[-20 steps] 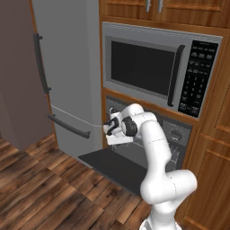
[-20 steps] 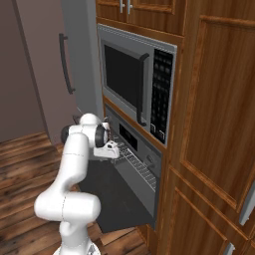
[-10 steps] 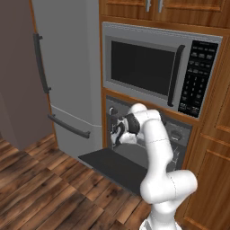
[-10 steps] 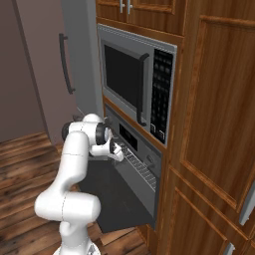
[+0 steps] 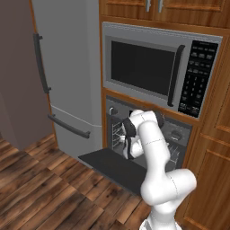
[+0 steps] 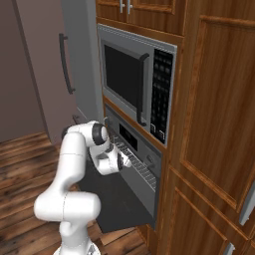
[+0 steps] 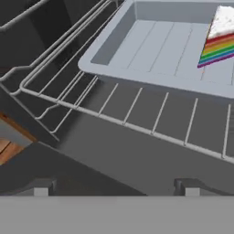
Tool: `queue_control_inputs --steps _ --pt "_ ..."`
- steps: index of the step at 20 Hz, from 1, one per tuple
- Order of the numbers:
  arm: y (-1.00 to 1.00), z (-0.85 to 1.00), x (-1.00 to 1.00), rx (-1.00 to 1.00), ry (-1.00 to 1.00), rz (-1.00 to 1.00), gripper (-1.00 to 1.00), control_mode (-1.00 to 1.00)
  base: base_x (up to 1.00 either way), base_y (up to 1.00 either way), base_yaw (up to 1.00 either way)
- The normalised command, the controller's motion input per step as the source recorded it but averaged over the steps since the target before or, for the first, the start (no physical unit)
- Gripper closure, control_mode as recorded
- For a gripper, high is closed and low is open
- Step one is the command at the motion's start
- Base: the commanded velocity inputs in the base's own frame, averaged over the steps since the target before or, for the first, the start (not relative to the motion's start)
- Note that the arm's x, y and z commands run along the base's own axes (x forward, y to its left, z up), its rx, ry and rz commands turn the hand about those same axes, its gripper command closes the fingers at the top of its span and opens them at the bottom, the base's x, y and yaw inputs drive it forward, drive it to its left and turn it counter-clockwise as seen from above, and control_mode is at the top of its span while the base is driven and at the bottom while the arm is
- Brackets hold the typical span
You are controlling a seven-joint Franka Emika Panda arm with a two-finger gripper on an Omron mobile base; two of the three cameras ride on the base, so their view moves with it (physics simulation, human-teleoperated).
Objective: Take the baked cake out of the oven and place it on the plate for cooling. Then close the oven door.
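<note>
Door is down, so the empty, wide-open claw noses toward the cake in its tray on the rack.

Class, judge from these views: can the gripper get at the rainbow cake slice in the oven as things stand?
Probably yes: the oven door hangs open, the gripper is open, and the cake slice sits unobstructed in its tray ahead.

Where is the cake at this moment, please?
In the hand view, the cake sits upper right, inside a grey baking tray resting on the oven's wire rack.
</note>
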Motion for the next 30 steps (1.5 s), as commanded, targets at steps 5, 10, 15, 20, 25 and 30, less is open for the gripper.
queue_control_inputs --steps 5,10,15,20,25,30 --pt "-0.02 0.11 0.0 -0.06 -0.05 -0.12 -1.0 -1.0 0.0 0.0 0.0" --pt "0.0 0.25 0.0 0.0 -0.12 -0.13 -1.0 -1.0 0.0 0.0 0.0" --pt "0.0 0.43 -0.02 0.0 -0.17 -0.05 -1.0 -1.0 0.0 0.0 0.0" --pt "-0.18 0.01 -0.02 -0.01 -0.23 -0.03 -1.0 -1.0 0.0 0.0 0.0" --pt "-0.2 -0.01 0.0 -0.02 -0.19 -0.01 -1.0 -1.0 0.0 0.0 0.0" --pt "-0.02 -0.14 0.0 0.0 0.0 0.0 -1.0 -1.0 0.0 0.0 0.0"
